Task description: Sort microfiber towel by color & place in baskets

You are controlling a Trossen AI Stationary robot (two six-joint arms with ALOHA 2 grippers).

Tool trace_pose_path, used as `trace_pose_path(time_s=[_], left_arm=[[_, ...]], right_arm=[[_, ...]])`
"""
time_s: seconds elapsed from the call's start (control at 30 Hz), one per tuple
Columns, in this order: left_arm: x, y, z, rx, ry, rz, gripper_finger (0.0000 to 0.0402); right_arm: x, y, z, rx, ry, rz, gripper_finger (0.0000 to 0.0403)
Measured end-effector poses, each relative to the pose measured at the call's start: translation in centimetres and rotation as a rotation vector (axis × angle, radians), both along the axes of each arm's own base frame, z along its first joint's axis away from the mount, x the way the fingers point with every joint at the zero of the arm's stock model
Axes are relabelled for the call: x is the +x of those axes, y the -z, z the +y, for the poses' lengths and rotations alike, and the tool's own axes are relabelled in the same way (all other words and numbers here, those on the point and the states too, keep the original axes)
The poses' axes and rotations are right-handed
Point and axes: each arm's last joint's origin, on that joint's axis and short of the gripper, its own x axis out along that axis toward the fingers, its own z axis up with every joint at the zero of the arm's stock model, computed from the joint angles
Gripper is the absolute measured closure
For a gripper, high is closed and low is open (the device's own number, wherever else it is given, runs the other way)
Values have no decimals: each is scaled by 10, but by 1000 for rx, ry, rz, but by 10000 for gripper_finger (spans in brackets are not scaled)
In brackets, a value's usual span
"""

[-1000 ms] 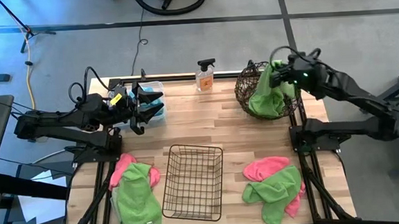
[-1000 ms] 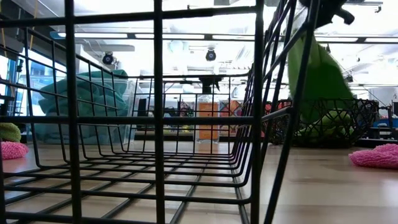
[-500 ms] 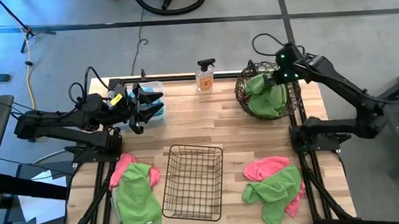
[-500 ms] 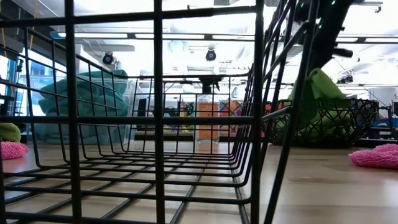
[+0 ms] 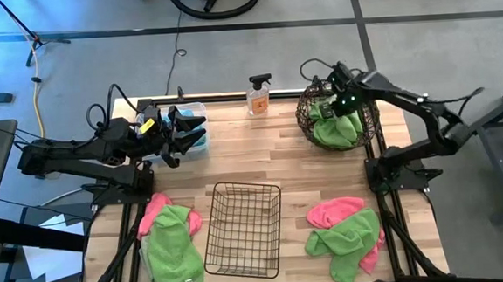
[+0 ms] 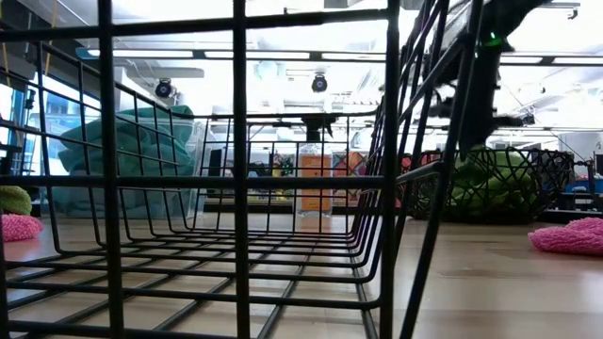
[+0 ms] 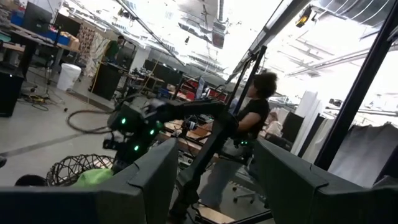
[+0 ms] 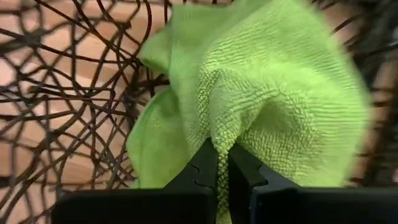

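Table (image 5: pixel 262 162): wood top, arms at left and right edges. Black rectangular wire-grid basket (image 5: pixel 244 229) sits near-centre with nothing visible inside. Round dark woven-wire basket (image 5: pixel 336 117) at far right holds a lime green towel (image 5: pixel 334 127). Clear plastic bin (image 5: pixel 194 131) at far left holds a teal-blue towel (image 6: pixel 122 160). Loose piles: green over pink (image 5: pixel 170 238) near left, pink and green (image 5: pixel 344 231) near right. Orange spray bottle (image 5: pixel 259 95) stands far centre. Right gripper (image 8: pixel 222 168) is down in the round basket, fingers pinched almost together on a fold of the green towel. Left gripper (image 5: pixel 184 132) hovers at the clear bin, fingers half open, holding nothing
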Motion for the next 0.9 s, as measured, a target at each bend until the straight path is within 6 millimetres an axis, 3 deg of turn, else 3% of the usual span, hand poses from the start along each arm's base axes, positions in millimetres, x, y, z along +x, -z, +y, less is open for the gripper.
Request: trace_pose_path(time_s=[0.17, 0.33, 0.63, 0.9], left_arm=[[0, 0, 0, -5, 1, -1, 200], [0, 0, 0, 15, -4, 3, 200], [0, 0, 0, 19, -5, 4, 200], [0, 0, 0, 20, -6, 4, 200]], right_arm=[[-8, 43, 12, 88, 52, -22, 397], [-14, 64, 20, 118, 54, 1, 396], [-9, 57, 14, 68, 14, -34, 375], [-6, 42, 11, 62, -47, -21, 245]])
